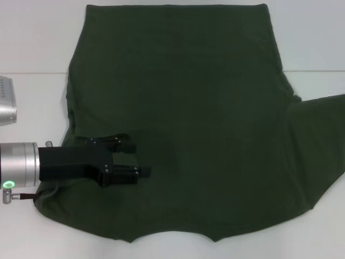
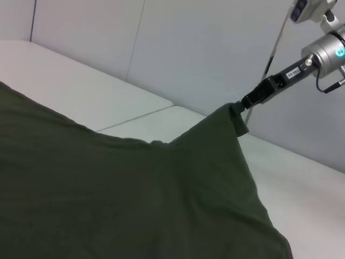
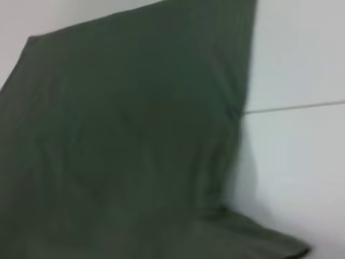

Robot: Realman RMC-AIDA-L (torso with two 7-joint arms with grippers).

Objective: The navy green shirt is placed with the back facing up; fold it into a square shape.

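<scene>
- On the white table (image 1: 32, 32) before me, the navy green shirt (image 1: 183, 118) lies spread with its plain back up, hem at the far side, collar edge nearest me.
- My left gripper (image 1: 141, 159) sits over the shirt's left side, near the sleeve that looks already folded in. Its jaws stand apart, holding nothing.
- My right gripper (image 2: 241, 102), seen from the left wrist camera, is clenched on the right sleeve tip and holds it lifted off the table.
- Risk: the pinch looks thin, so the sleeve may slip out mid-fold.
- Risk: pulling too hard could drag the whole body sideways and wrinkle the flat back.
- Risk: my left gripper hovering above the shirt could snag cloth when it moves.
</scene>
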